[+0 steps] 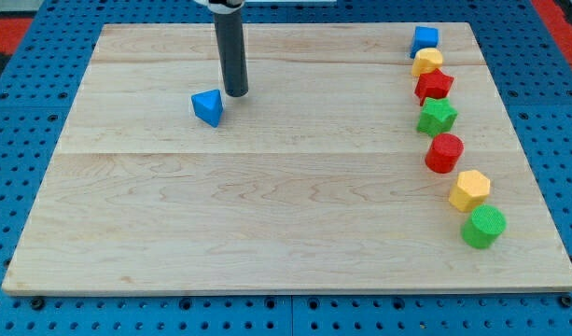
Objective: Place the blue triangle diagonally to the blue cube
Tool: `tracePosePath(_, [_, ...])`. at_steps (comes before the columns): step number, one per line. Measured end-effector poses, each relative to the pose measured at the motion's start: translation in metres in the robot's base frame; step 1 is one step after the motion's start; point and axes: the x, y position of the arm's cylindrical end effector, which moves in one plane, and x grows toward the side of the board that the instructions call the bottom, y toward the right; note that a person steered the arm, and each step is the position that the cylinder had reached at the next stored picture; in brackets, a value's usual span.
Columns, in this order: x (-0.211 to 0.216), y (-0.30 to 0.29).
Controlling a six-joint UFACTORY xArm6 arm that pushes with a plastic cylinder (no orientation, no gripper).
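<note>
Since the wooden board [267, 215] fills most of the view, it is logged first: pale planks, its corners all visible, lying on a blue perforated base [24, 103] that is cut off at every edge of the view. Above the board the arm is cropped; only the dark rod shows, so its mount cannot be read. No pincer exists on this rig, hence no spread or pressed state to record: just the rod, with my tip [235, 94] resting on the board just to the view's right and slightly above the blue triangle [208, 107]. Tip and triangle look close but contact cannot be confirmed.

Judgement: from that side a push would send the triangle away from its target, so the tip probably needs to come round to the triangle's left.

Target, the blue cube [425, 41], sits far at the view's top right, heading a curved column running down the right side: yellow block [427, 63], red star-like block [434, 86], green star-like block [437, 117], red cylinder [444, 153], yellow block lower down [469, 190], green cylinder [482, 227]. Several touch or overlap, hiding lower faces; the yellow shapes are unclear.
</note>
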Motion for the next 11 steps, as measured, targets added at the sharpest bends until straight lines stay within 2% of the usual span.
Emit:
tracePosePath(2, [0.057,-0.136])
tracePosePath(3, [0.093,-0.161])
tracePosePath(4, [0.061,-0.121])
tracePosePath(5, [0.017,-0.05])
tracePosePath(6, [0.029,-0.045])
tracePosePath(7, [0.043,-0.125])
tracePosePath(8, [0.072,-0.143])
tracePosePath(9, [0.099,-0.114])
tracePosePath(11, [0.07,0.018])
